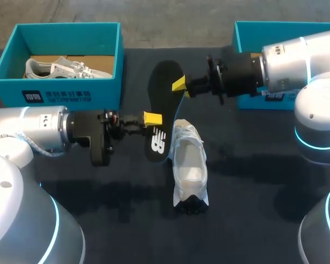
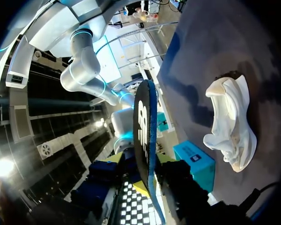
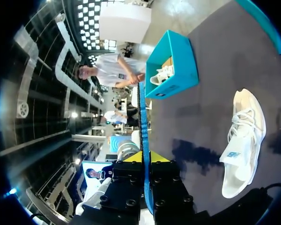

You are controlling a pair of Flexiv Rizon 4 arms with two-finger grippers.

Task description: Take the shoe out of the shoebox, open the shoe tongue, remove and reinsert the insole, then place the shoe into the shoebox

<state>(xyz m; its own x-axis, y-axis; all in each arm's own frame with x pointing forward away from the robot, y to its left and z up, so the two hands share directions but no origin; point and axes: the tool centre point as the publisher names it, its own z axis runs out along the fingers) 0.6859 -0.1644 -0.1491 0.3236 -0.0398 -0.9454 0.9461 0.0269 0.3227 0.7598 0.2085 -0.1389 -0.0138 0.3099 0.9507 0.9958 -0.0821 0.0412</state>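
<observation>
The left claw [image 1: 152, 118] is clamped on the nine-o'clock edge of the insole [image 1: 160, 104], near its logo end. The right claw [image 1: 179, 84] pinches the three-o'clock edge nearer the other end (so both are holding, neither is free). In the head view the insole hangs between them, just at eleven o'clock of the shoe [image 1: 189, 165]. The shoe lies alone on the table [image 1: 253, 181], a little toward six o'clock from the middle, opening up. The left box [image 1: 60, 91] sits at ten o'clock with a second shoe [image 1: 66, 69] inside. The right box [image 1: 247, 30] is at two o'clock, its inside hidden.

From the left wrist, the insole [image 2: 143, 122] runs edge-on between the left claw's [image 2: 152, 174] yellow tips, both pressed to it. The shoe [image 2: 230, 124] lies ahead and off to one side, well apart.

From the right wrist, the right claw [image 3: 144, 157] grips the insole [image 3: 141, 105] likewise, with the shoe [image 3: 243, 136] ahead to one side and the left box [image 3: 173, 61] beyond.

The insole is out, so the step in hand looks like reinsertion. The next move probably calls for one claw to let go. The other would then steer the insole's front into the opening, along the shoe's length (the shoe is unheld and may slide under the push).
</observation>
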